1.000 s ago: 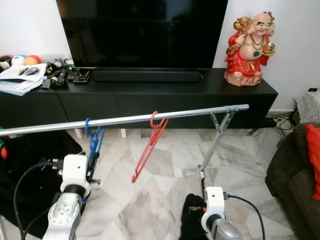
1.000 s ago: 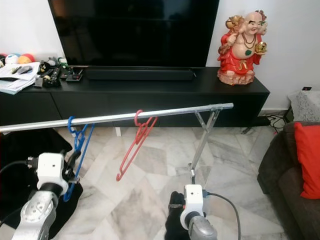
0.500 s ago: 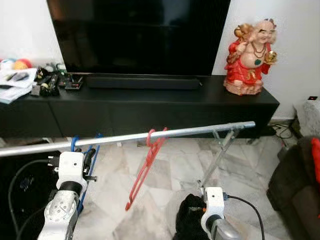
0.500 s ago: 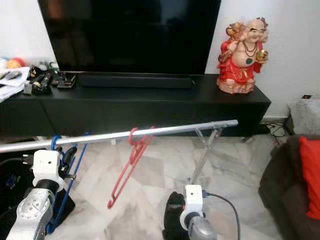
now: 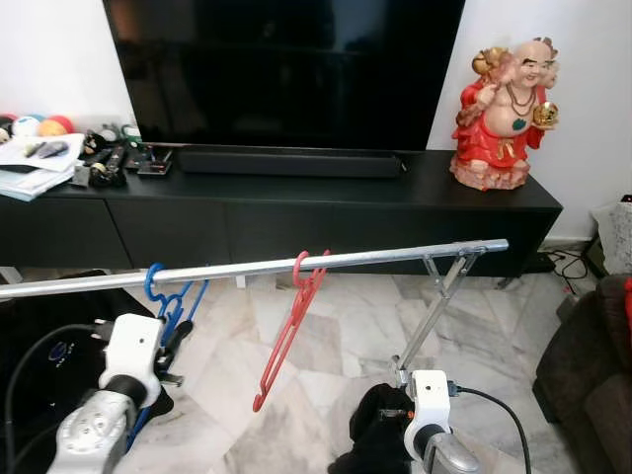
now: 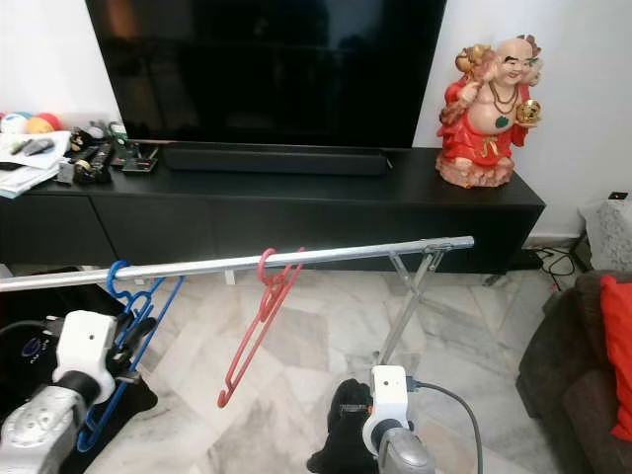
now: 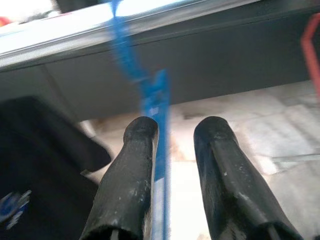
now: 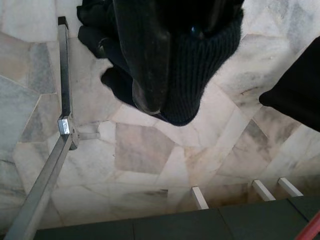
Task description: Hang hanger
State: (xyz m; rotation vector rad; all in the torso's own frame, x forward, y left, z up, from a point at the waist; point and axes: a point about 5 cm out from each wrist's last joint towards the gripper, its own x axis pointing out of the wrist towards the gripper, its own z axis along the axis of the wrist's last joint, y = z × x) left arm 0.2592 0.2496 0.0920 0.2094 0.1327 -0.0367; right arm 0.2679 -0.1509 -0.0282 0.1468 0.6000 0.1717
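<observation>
A silver rail [image 5: 346, 259] crosses in front of me at waist height. A blue hanger [image 5: 163, 296] is hooked over its left part, and a red hanger [image 5: 286, 326] hangs near the middle. My left gripper [image 5: 178, 334] is just below the rail, beside the blue hanger. In the left wrist view the fingers [image 7: 135, 170] stand open with the blue hanger [image 7: 157, 125] passing between them, close to one finger. My right gripper [image 5: 383, 434] is low by the rack's leg, shut on a black knitted cloth [image 8: 200, 65] that covers one finger.
Behind the rail stands a long black TV console [image 5: 296, 188] with a big TV, papers at its left end and a red statue [image 5: 504, 114] at its right. The rack's slanted leg [image 5: 434, 306] is right of centre. A dark sofa [image 5: 592, 365] is at far right and a black bag [image 5: 49, 316] at left.
The head view has shifted, so the rail sits lower in the picture. The blue hanger stays hooked on the rail and my left gripper stays beside it. The right arm has moved a little.
</observation>
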